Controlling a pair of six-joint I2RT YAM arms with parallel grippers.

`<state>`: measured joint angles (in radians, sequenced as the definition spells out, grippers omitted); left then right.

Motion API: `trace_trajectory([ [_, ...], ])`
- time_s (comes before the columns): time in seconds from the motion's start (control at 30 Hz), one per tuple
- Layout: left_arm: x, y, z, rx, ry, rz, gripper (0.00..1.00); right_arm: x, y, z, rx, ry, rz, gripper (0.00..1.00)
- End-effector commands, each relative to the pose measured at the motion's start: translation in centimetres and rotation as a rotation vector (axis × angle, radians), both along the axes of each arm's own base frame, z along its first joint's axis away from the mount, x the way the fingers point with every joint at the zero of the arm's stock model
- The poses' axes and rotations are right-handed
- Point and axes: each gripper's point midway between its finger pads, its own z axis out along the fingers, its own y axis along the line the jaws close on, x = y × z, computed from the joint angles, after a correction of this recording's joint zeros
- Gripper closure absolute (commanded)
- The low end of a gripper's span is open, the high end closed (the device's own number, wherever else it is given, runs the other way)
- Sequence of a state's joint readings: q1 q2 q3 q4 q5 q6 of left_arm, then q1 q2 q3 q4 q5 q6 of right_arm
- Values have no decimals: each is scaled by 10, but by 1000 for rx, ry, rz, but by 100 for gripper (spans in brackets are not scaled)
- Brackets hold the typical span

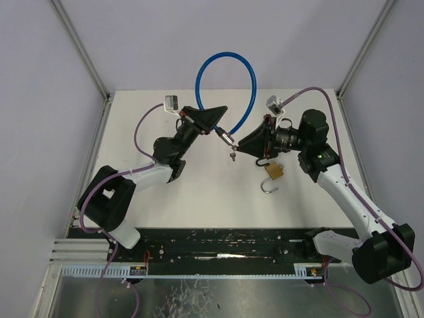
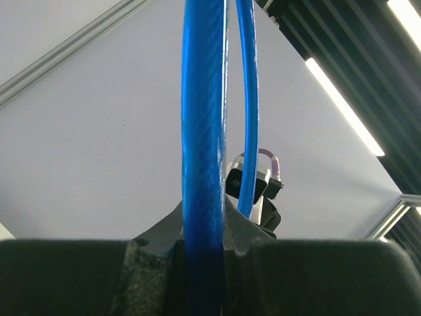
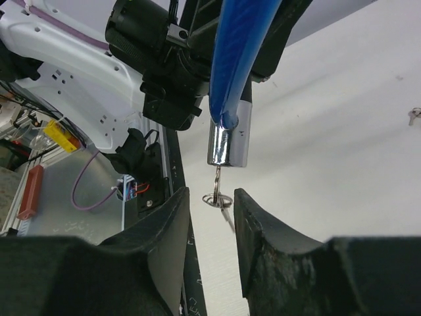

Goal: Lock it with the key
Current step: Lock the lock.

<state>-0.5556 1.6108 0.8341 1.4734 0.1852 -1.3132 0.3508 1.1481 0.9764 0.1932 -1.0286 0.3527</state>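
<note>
Here, both my arms reach in toward the middle of the top view, meeting above the desk. My left tool comes in from the lower left, raised and tilted upward. It is clamped on the blue cable, which loops up into the top centre of the frame. In the left wrist view the cable runs straight up between the dark fingers, which pinch it from both sides.

My right tool comes in from the right and points left at the cable's end. Its fingers stand apart. The lock barrel hangs at the upper centre of the right wrist view. The key dangles under it, in the gap between those fingers, and I cannot tell whether either finger touches it. A brass padlock lies on the desk just below my right tool, its shackle open.

The left wrist view shows neither key nor barrel, and my own fingers fill its bottom edge. How deep the key sits in the barrel is too small to make out.
</note>
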Motion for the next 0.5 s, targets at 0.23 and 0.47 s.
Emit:
trace_trajectory([
  [0.23,-24,10,45,-95,-142,-16,100,-2,11,17,33,-39,3,71],
  [0.47,-23,9,43,-94,-135,-15,100,-2,17,9,-11,-58,11,78],
])
